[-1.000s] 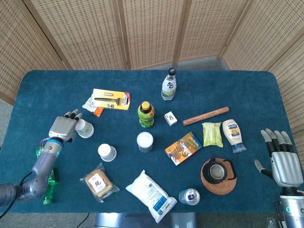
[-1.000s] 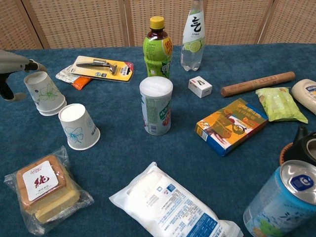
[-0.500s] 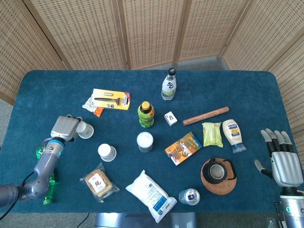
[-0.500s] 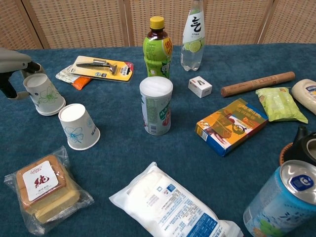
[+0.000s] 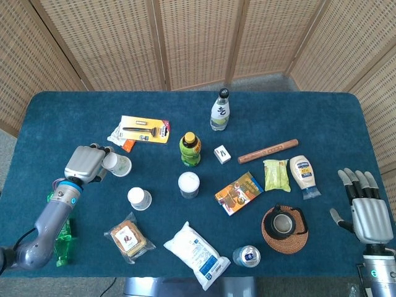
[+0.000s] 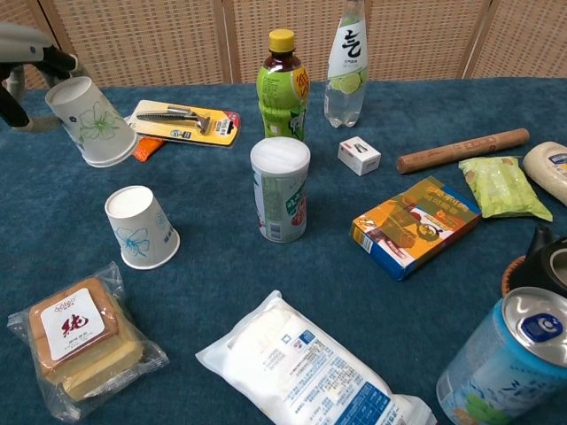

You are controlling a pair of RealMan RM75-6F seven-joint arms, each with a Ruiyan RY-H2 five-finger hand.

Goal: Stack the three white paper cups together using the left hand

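Observation:
My left hand (image 5: 83,164) grips a white paper cup (image 5: 117,164) with a green flower print at the table's left side. It holds the cup (image 6: 93,124) off the cloth, upside down and tilted, mouth pointing down and to the right. A double rim shows at the mouth, as of two nested cups. Only part of the left hand (image 6: 25,49) shows at the chest view's left edge. Another white cup (image 5: 140,198) stands upside down on the cloth (image 6: 140,227), nearer the front and apart from the hand. My right hand (image 5: 366,209) rests open at the far right, holding nothing.
A razor pack (image 6: 184,122) lies just behind the held cup. A green bottle (image 6: 283,84) and a white canister (image 6: 280,189) stand at the centre. A wrapped biscuit pack (image 6: 78,339) and a white bag (image 6: 310,367) lie in front. A green plastic bottle lies under my left arm.
My left hand closed around the cup at the left, raised it off the cloth and tilted it, carrying it slightly right. The other cup and my right hand stayed put.

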